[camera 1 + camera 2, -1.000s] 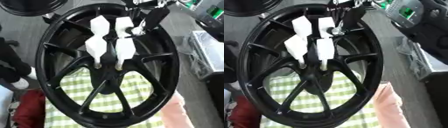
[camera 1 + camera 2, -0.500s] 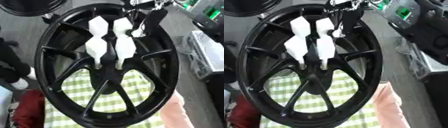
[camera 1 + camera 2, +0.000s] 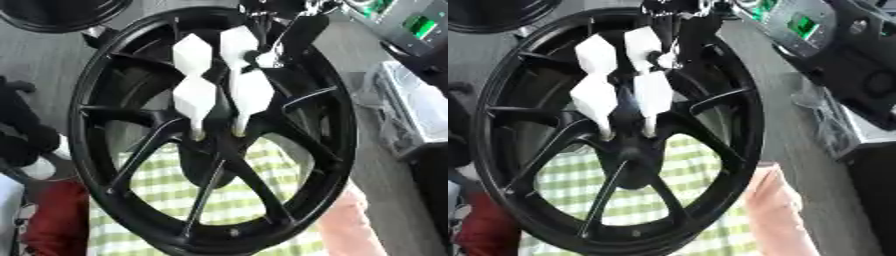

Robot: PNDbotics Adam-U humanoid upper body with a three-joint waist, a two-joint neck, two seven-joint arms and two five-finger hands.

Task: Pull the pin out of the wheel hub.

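Fingers (image 3: 302,32) of the right hand (image 3: 293,27) curled down from the far right onto the upper right white pin (image 3: 238,46), seemingly pinching it. Four white pins seated over the centre of the upright black wheel hub (image 3: 332,150), the two lower ones (image 3: 252,95) (image 3: 194,97) plugged into the hub boss. Nothing pulled out yet, extraction left to do; left hand out of view.

One wheel hub (image 3: 219,150), four white pins (image 3: 194,97)

Robot hand (image 3: 293,30) cut off at top edge — fingers unclear; wheel hub (image 3: 214,145) btm rim cropped.
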